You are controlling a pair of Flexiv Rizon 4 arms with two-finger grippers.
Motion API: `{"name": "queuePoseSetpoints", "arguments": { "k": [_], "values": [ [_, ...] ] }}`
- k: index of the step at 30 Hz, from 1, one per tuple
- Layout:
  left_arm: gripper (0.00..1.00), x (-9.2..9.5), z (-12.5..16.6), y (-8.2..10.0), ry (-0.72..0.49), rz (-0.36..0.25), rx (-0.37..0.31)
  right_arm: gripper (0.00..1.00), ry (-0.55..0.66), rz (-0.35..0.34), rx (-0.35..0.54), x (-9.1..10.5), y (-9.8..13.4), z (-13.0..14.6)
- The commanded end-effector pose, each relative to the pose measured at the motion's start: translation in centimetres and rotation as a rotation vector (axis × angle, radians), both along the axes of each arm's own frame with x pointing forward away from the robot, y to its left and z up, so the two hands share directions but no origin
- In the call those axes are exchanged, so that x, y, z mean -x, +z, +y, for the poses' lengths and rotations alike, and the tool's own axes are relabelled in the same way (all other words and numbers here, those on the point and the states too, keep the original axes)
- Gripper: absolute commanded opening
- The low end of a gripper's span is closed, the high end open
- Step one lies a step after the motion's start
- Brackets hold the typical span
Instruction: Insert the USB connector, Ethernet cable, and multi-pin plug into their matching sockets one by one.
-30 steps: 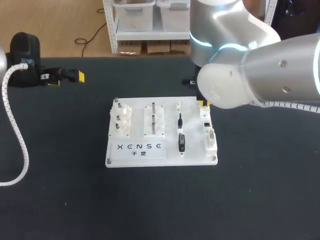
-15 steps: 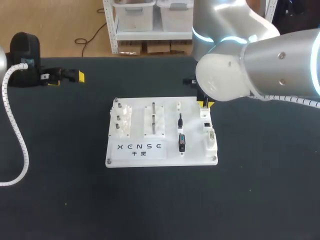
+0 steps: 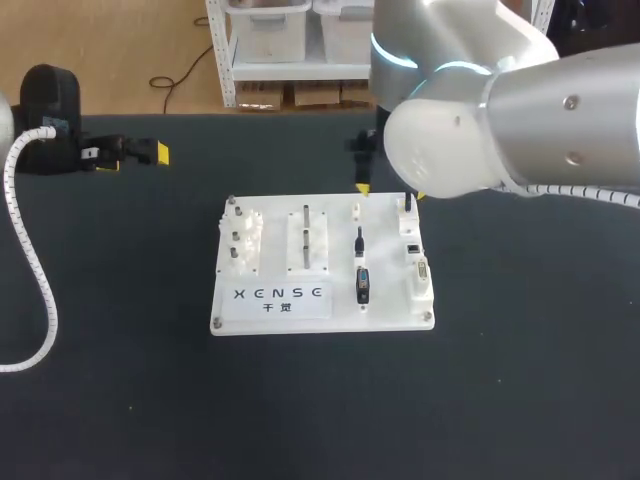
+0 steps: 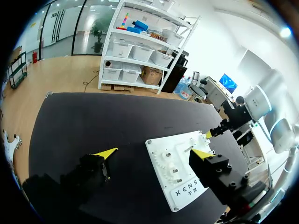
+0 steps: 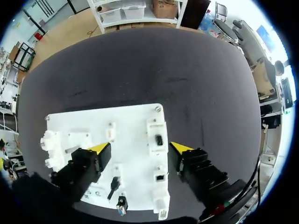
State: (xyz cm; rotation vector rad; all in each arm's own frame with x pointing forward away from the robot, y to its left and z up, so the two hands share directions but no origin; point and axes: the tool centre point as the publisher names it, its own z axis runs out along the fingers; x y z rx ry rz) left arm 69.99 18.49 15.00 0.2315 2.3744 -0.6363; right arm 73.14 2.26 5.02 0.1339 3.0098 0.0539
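**Fig.** Your right gripper, wide open and empty, hangs over the board. Your left gripper, also open and empty, sits well apart. Black plugs lie beside the socket block. Expect them to be small, light and rigid: pinch the body's flat sides, not the tip.

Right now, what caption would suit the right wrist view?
Open right gripper over the white board, socket strip showing between its fingers.
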Motion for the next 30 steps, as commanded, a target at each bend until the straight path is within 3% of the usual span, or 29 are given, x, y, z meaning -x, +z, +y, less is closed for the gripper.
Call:
{"name": "queuePoseSetpoints", "arguments": {
  "k": [1,11,20,23,25,28,30],
  "values": [
    [1.0,0.0,0.0,0.0,0.0,0.0,0.0,1.0,0.022,-0.027,-0.007,2.3,0.7,1.0],
    [1.0,0.0,0.0,0.0,0.0,0.0,0.0,1.0,0.106,-0.013,-0.025,5.4,-0.6,2.7],
    [1.0,0.0,0.0,0.0,0.0,0.0,0.0,1.0,0.128,0.013,-0.028,6.3,-2.5,3.1],
    [1.0,0.0,0.0,0.0,0.0,0.0,0.0,0.84,0.128,0.019,-0.018,6.3,-2.9,3.2],
    [1.0,0.0,0.0,0.0,0.0,0.0,0.0,0.81,0.129,0.02,-0.016,6.3,-3.0,3.2],
    [1.0,0.0,0.0,0.0,0.0,0.0,0.0,0.58,0.128,0.022,-0.012,6.3,-3.1,3.3],
    [1.0,0.0,0.0,0.0,0.0,0.0,0.0,0.5,0.131,0.022,-0.007,6.3,-3.2,3.4]
  ]
}}
